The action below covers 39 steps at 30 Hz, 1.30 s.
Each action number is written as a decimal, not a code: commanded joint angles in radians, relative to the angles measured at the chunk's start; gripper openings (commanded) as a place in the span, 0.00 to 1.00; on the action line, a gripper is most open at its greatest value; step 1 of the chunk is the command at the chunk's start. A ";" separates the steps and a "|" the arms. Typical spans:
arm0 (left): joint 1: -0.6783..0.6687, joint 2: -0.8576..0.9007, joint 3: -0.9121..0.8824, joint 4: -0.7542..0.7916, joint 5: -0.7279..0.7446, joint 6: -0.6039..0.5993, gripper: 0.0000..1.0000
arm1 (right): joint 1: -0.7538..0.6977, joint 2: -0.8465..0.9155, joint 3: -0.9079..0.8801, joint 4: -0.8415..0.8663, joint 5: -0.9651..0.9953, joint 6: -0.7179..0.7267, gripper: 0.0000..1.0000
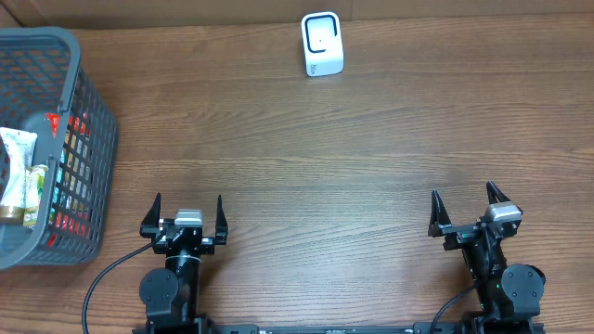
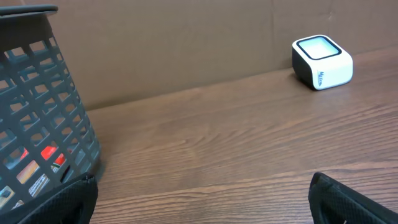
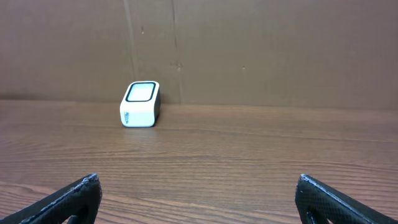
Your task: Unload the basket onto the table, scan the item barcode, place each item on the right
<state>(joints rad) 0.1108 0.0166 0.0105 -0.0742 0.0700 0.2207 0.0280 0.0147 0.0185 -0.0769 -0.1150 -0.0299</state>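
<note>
A white barcode scanner [image 1: 322,44] with a dark-rimmed window stands at the table's far edge; it shows far right in the left wrist view [image 2: 321,62] and left of centre in the right wrist view [image 3: 140,104]. Packaged items [image 1: 20,176] lie inside the grey basket [image 1: 88,111] at the far left, its wall also seen by the left wrist [image 2: 43,118]. My left gripper [image 1: 188,212] stands open near the front edge, nothing between its fingers [image 2: 62,202]. My right gripper [image 1: 469,203] is open too at the front right, empty [image 3: 198,186].
A brown cardboard wall [image 3: 249,50] backs the wooden table [image 1: 306,148]. Red and other packets show through the basket's grid [image 2: 50,155]. Bare wood lies between both grippers and the scanner.
</note>
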 commanded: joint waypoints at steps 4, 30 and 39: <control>-0.007 -0.013 -0.006 0.000 -0.006 0.008 1.00 | 0.005 -0.012 -0.011 0.003 0.010 0.000 1.00; -0.007 -0.013 -0.006 0.001 -0.006 0.008 1.00 | 0.005 -0.012 -0.011 0.003 0.010 0.000 1.00; -0.007 -0.012 -0.005 0.003 0.020 -0.066 0.99 | 0.005 -0.012 -0.011 0.003 0.010 0.000 1.00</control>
<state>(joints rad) 0.1108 0.0166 0.0105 -0.0742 0.0711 0.2161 0.0280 0.0147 0.0185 -0.0769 -0.1146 -0.0299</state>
